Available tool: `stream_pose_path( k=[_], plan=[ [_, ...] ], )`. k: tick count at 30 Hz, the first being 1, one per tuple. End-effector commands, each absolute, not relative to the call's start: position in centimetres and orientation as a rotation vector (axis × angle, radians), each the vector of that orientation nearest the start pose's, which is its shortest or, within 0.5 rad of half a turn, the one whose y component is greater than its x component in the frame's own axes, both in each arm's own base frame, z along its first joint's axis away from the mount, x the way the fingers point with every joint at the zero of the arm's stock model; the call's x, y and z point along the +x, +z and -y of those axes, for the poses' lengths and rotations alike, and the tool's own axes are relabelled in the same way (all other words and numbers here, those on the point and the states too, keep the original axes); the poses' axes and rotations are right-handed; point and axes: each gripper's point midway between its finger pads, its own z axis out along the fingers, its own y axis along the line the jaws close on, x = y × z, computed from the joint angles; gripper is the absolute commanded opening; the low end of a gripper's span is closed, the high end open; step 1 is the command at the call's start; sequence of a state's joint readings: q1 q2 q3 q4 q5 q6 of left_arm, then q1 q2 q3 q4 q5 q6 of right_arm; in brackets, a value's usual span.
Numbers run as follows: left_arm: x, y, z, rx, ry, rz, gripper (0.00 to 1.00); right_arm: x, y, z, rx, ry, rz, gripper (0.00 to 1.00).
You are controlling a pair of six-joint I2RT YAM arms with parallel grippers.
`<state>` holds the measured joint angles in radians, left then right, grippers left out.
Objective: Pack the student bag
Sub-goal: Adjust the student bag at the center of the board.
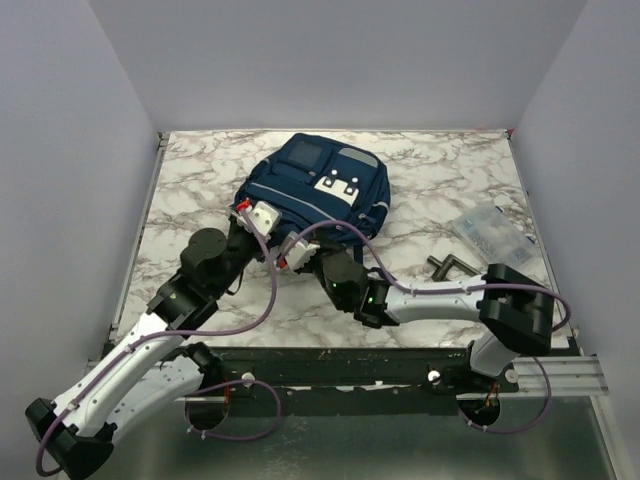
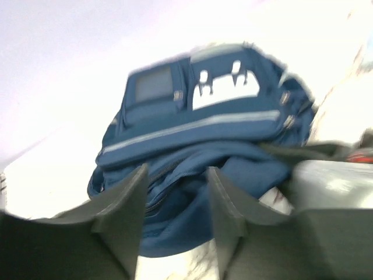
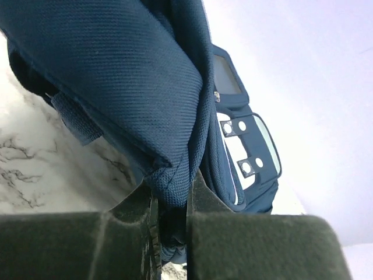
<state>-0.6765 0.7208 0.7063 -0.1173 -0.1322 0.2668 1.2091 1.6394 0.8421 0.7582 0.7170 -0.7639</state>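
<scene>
The student bag point(image 1: 318, 182), navy blue with grey stripes and white buckle clips, lies on the marble table towards the back middle. My right gripper point(image 1: 318, 258) is at its near edge; in the right wrist view it point(image 3: 172, 195) is shut on a fold of the bag's blue fabric point(image 3: 128, 76), which is lifted off the table. My left gripper point(image 1: 258, 222) is at the bag's near left corner. In the left wrist view it point(image 2: 175, 201) is open, with the bag's zipped near edge point(image 2: 175, 175) between the fingers, not pinched.
A clear plastic box point(image 1: 492, 235) lies at the right side of the table. A dark angled tool point(image 1: 452, 266) lies near the right arm. A grey wall rises on each side, and the table's near edge runs along the arm bases.
</scene>
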Motion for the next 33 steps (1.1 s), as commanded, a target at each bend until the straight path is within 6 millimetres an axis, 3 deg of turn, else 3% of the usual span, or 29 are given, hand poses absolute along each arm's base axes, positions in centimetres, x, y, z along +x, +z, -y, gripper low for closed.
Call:
stream_pose_path(
  k=[1, 6, 9, 12, 16, 18, 22, 24, 29, 31, 33],
  plan=[
    [24.5, 38.7, 13.4, 0.404, -0.251, -1.358, 0.63, 31.3, 28.4, -35.0, -0.728, -0.003, -1.465, 0.00],
    [23.0, 44.0, 9.5, 0.211, -0.237, -1.319, 0.83, 35.7, 34.7, -34.0, -0.585, 0.153, -1.572, 0.00],
    [22.0, 46.3, 7.4, 0.086, -0.251, -1.302, 0.86, 39.1, 40.1, -32.2, -0.408, 0.214, -1.568, 0.00],
    [21.6, 46.5, 7.4, 0.053, -0.297, -1.298, 0.86, 42.0, 44.1, -30.6, -0.269, 0.248, -1.558, 0.00],
    [22.7, 44.0, 9.5, 0.043, -0.385, -1.384, 0.86, 43.0, 50.5, -29.7, -0.138, 0.281, -1.477, 0.00],
    [23.5, 42.6, 10.7, 0.038, -0.428, -1.436, 0.86, 43.3, 52.2, -29.2, -0.115, 0.260, -1.451, 0.00],
    [24.8, 40.0, 13.4, 0.046, -0.545, -1.531, 0.86, 43.5, 51.3, -28.3, -0.058, 0.233, -1.481, 0.00],
    [25.6, 39.3, 14.6, 0.048, -0.607, -1.579, 0.86, 43.1, 52.3, -26.7, 0.021, 0.215, -1.446, 0.00],
    [27.2, 39.7, 17.3, 0.051, -0.796, -1.663, 0.85, 41.0, 57.7, -21.9, 0.202, 0.168, -1.339, 0.00],
    [27.7, 40.0, 18.2, 0.056, -0.855, -1.678, 0.85, 40.3, 57.8, -20.2, 0.262, 0.138, -1.314, 0.01],
    [28.2, 40.3, 19.2, 0.061, -0.921, -1.695, 0.85, 39.8, 56.5, -18.5, 0.288, 0.055, -1.327, 0.00]
  ],
)
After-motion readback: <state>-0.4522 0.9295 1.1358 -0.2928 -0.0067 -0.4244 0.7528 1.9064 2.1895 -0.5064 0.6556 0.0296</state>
